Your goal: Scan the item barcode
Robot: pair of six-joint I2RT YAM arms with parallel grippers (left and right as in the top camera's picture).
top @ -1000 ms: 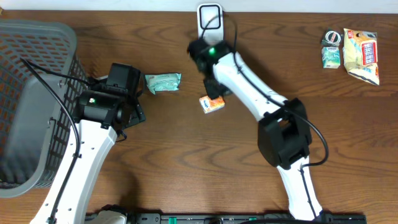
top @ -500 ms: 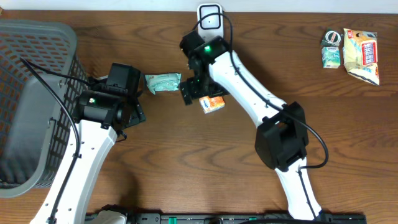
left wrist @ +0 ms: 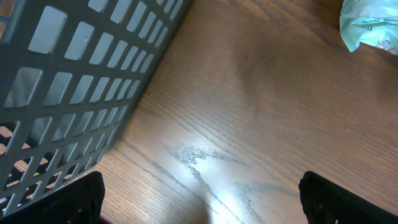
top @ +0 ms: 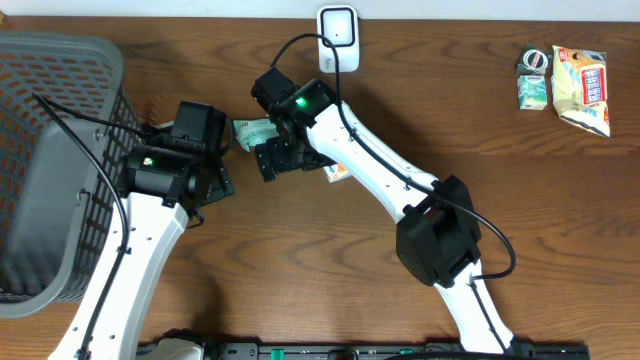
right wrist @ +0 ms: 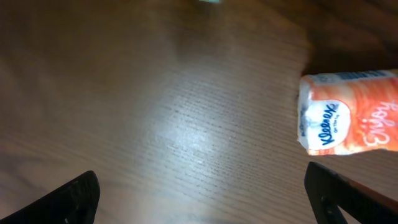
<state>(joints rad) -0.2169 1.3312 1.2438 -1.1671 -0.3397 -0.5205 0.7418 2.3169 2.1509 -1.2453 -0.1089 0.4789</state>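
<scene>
Orange Kleenex pack (right wrist: 348, 112) loose on the surface (top: 560, 230) just below the scanner (top: 338, 25). Right jaws wide open, empty, lower left of the scanner by a green pack (left wrist: 370, 28); left jaws open too. Could grab the wrong pack, or scan nothing with the barcode face-down.

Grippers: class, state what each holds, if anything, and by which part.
Nothing is held. The left gripper and right gripper both stand open above the table; the orange Kleenex pack lies free on it.

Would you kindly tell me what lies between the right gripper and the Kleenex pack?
Only bare table: in the right wrist view, nothing sits between the open right gripper and the Kleenex pack.
</scene>
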